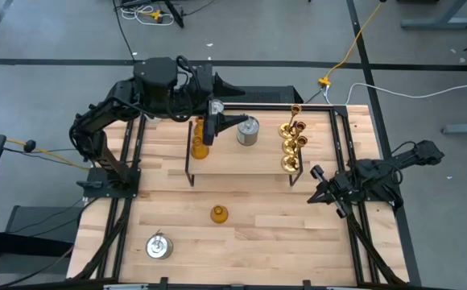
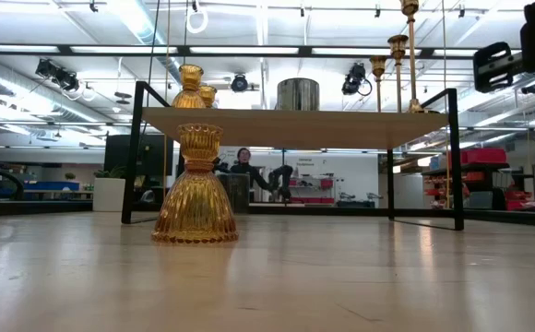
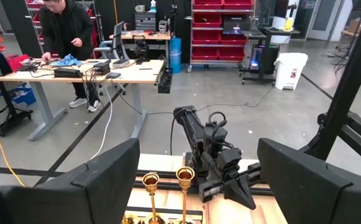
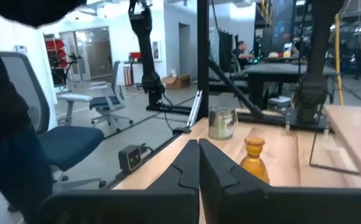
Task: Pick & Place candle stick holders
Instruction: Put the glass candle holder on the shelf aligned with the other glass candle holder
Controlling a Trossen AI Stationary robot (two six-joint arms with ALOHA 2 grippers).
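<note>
A wooden rack (image 1: 241, 161) stands at the table's far middle. On its top stand two amber holders (image 1: 199, 143), a silver can-shaped holder (image 1: 248, 130) and several gold brass holders (image 1: 292, 141). One amber holder (image 1: 218, 213) stands on its flared base on the table, large in the low view (image 2: 196, 189). Another silver holder (image 1: 159, 246) stands at the near left. My left gripper (image 1: 224, 122) hovers open and empty over the rack's far left part, between the amber holders and the silver can. My right gripper (image 1: 318, 189) is shut and empty, just right of the rack.
The rack's black wire sides (image 1: 189, 153) rise from the table at each end. Black frame rails (image 1: 129, 161) run along the table's left and right edges. Bare tabletop (image 1: 282, 234) lies between the rack and the near edge. A person works at a desk in the room beyond (image 3: 65, 31).
</note>
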